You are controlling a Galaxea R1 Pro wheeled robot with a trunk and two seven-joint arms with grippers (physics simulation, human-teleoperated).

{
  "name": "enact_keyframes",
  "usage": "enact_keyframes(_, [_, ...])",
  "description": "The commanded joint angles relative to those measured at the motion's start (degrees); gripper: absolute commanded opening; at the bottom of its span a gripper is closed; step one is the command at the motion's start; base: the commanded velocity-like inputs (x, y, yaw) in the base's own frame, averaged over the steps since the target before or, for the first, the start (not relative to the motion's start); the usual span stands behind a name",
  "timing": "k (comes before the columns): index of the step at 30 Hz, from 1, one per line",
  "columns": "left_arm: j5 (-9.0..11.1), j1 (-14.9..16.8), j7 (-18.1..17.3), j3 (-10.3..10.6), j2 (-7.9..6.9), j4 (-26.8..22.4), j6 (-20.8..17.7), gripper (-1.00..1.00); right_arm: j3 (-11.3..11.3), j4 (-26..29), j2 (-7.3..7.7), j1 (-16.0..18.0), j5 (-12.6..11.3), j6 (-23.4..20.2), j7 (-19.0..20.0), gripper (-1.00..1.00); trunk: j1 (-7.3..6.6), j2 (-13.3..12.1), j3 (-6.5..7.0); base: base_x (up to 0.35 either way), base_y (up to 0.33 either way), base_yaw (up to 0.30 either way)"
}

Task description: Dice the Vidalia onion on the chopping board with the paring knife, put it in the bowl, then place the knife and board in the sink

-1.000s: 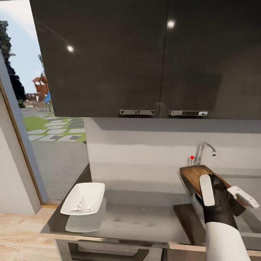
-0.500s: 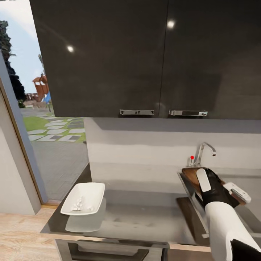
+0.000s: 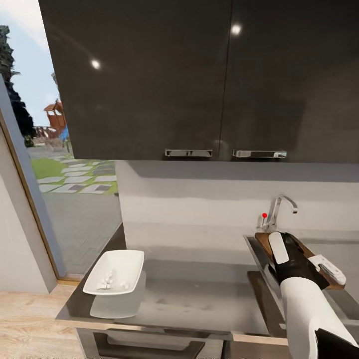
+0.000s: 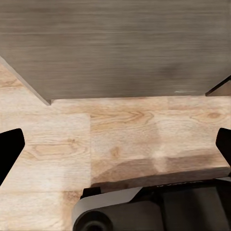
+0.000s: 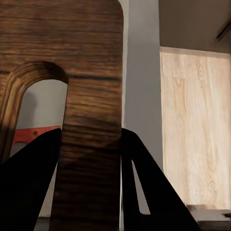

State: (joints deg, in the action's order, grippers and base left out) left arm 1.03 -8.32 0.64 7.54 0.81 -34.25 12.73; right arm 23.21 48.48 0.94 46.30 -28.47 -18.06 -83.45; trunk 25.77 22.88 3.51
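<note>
At the left of the bench [image 3: 199, 299], white square bowl [image 3: 115, 271] already holding the diced onion [image 3: 107, 283]; left tool [image 4: 115, 159] aimed down at wooden floor, spread wide on nothing. At the right, chopping board [image 3: 299, 252] tilted over the sink [image 3: 259, 259] below the chrome tap [image 3: 279, 209], pinched at its handle-slot end by the clenched right tool [image 5: 89, 163], with a red sliver, likely the paring knife [image 5: 36, 134], visible through the slot. Risks: releasing while tilted high could send the board clattering onto the knife or snagging the sink rim.
</note>
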Motion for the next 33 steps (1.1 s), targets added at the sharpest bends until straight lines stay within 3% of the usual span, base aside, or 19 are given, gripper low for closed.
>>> enact_keyframes(1, [0.11,-0.03,0.07,0.10,0.00,-0.04,0.10,1.00,0.33,0.00,0.05,0.02,-0.61,-0.41,-0.27,-1.00,0.02,0.04,-0.10,0.000,0.000,0.000])
enact_keyframes(6, [0.11,-0.03,0.07,0.10,0.01,-0.03,0.10,1.00,1.51,-0.51,0.12,-0.02,-1.14,-0.08,-0.25,-1.00,0.02,0.04,-0.55,0.040,-0.009,0.000])
enact_keyframes(20, [0.11,-0.03,0.13,0.10,0.03,-0.03,0.10,1.00,1.67,-2.15,0.21,-0.03,-1.09,0.97,0.13,-1.00,0.02,0.04,-1.84,0.143,-0.127,0.000])
enact_keyframes(33, [0.11,-0.03,0.15,0.10,-0.01,-0.02,0.10,1.00,1.75,-7.76,0.47,-0.01,-1.32,4.35,0.55,-1.00,0.02,0.04,-3.03,0.047,-0.108,0.000])
